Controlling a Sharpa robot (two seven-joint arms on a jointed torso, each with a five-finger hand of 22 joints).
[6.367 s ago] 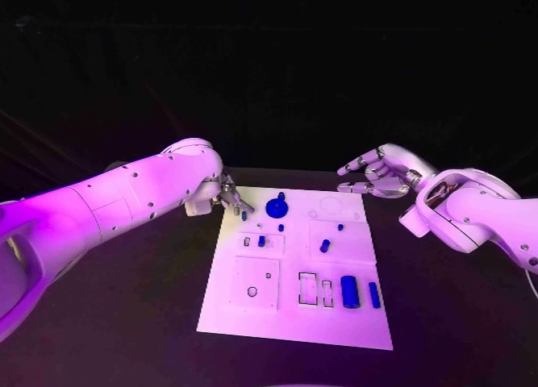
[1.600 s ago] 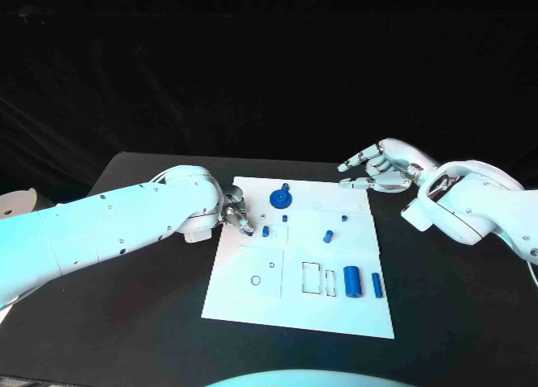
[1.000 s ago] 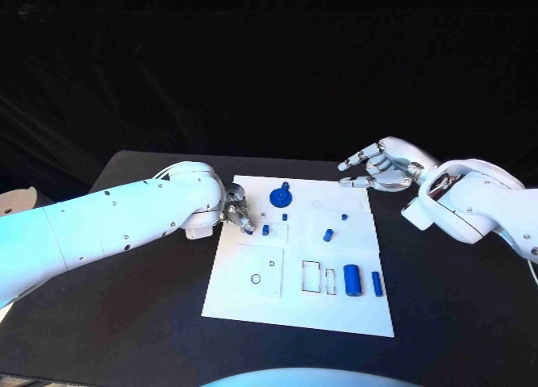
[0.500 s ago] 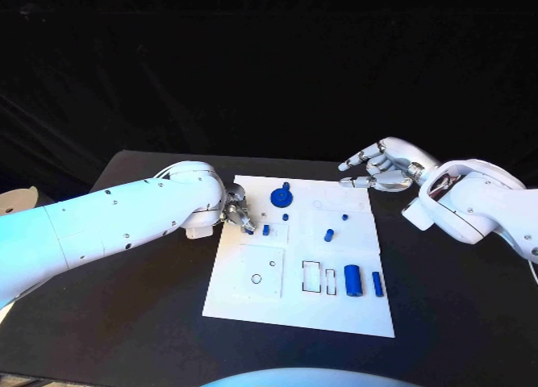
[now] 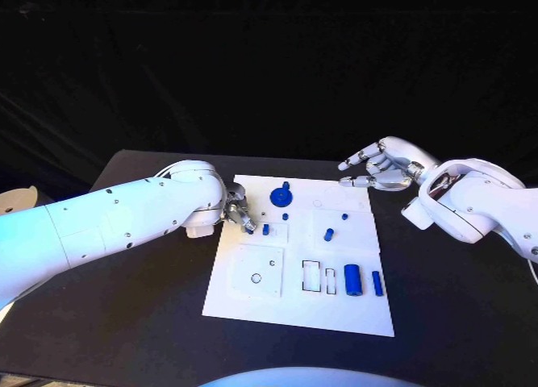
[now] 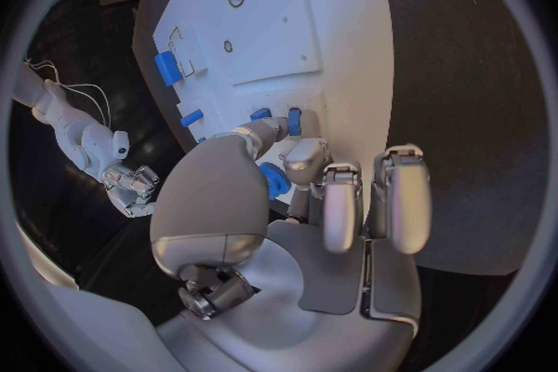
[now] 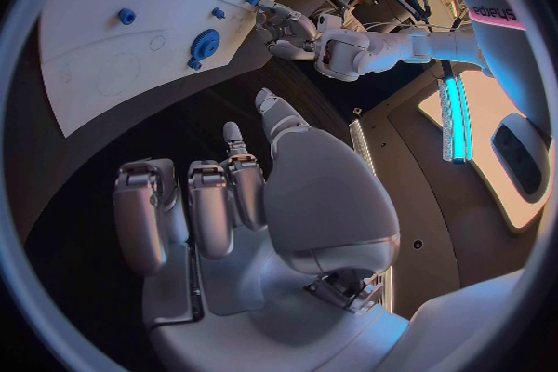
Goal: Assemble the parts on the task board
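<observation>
The white task board (image 5: pixel 298 310) lies mid-table. My left hand (image 5: pixel 235 211) hovers at its left edge, fingers curled. A small blue part (image 6: pixel 273 179) sits pinched between its thumb and a finger. Just beyond the fingertips stands a blue peg (image 5: pixel 265 230), and another peg (image 5: pixel 285 216) stands a little farther in. A blue disc with a knob (image 5: pixel 279 196) sits at the far end. A blue cylinder (image 5: pixel 352 280) and a slim blue bar (image 5: pixel 376 284) lie near the right edge. My right hand (image 5: pixel 379 172) hangs off the far right corner, fingers apart and holding nothing.
The black table (image 5: pixel 129 306) has free room on both sides of the board. More small blue pieces (image 5: pixel 328 235) stand mid-board beside outlined slots (image 5: pixel 310 276) and a round hole (image 5: pixel 256 278). A pale object (image 5: pixel 13 201) sits beyond the table's left side.
Over the last second and a half both hands hold their places and no part on the board has moved.
</observation>
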